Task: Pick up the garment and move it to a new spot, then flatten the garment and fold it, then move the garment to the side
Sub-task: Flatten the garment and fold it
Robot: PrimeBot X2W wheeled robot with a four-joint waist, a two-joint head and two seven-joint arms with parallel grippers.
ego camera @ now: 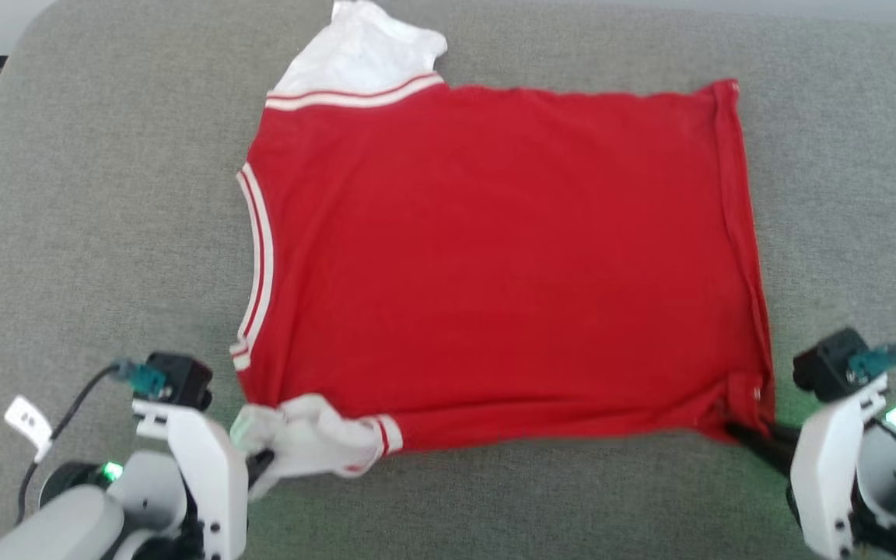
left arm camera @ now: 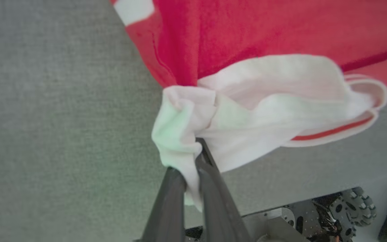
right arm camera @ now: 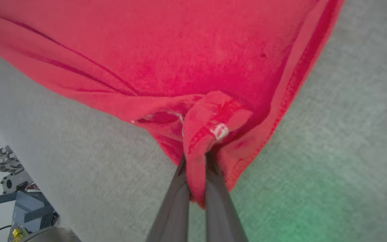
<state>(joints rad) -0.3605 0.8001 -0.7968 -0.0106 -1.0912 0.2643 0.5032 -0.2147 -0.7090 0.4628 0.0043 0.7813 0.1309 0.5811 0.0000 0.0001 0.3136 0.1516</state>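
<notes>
Since both near corners are pinched while the garment [ego camera: 495, 257] lies spread, plain red side up, on the grey tabletop [ego camera: 90, 233], I judge the flattening step to be in hand and the fold not yet begun.

Left end effector [ego camera: 260, 460]: fingers together, clamped on the bunched white near sleeve [ego camera: 312, 443].

Right end effector [ego camera: 737, 429]: clamped on the red hem corner [right arm camera: 213, 129].

The garment stretches away from both, its near edge strung between them. The far sleeve [ego camera: 362, 58] sits crumpled at the far left corner.

The next move probably calls for even tension on both corners, then carrying the near edge over the body without dragging the far edge.
</notes>
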